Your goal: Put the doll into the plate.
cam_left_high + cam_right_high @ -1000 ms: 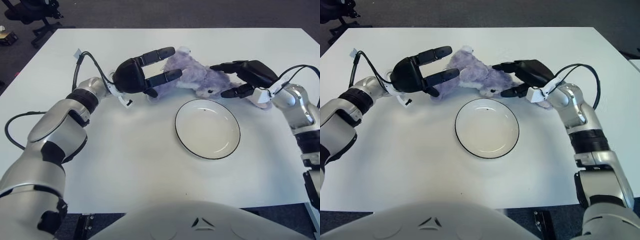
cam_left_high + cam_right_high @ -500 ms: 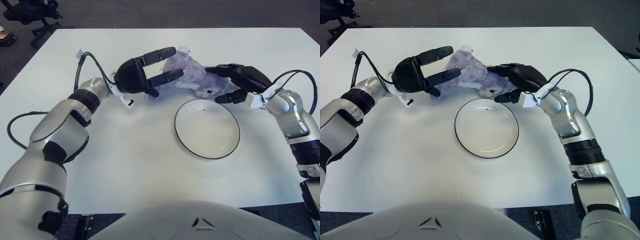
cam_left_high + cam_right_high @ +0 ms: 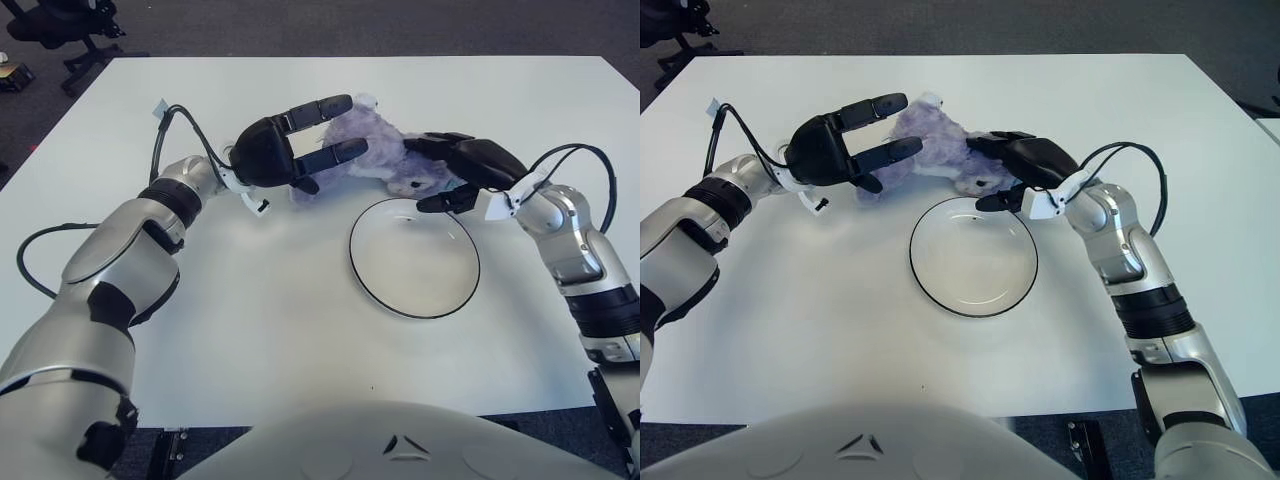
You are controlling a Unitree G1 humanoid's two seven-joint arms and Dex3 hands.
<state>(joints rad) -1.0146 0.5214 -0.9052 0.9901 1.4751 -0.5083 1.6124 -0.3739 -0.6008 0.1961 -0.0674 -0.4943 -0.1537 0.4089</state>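
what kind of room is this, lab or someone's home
Most likely a lab or office, not a home: a large plain white table stands on dark grey carpet, with a black wheeled office chair at the far left. On the table are only a purple plush doll and a white black-rimmed plate.

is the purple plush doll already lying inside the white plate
No, the fuzzy purple plush doll lies on the white table just beyond the black-rimmed round white plate, between both robot hands.

Fuzzy purple plush doll, glossy white plate with dark rim, matt white table.
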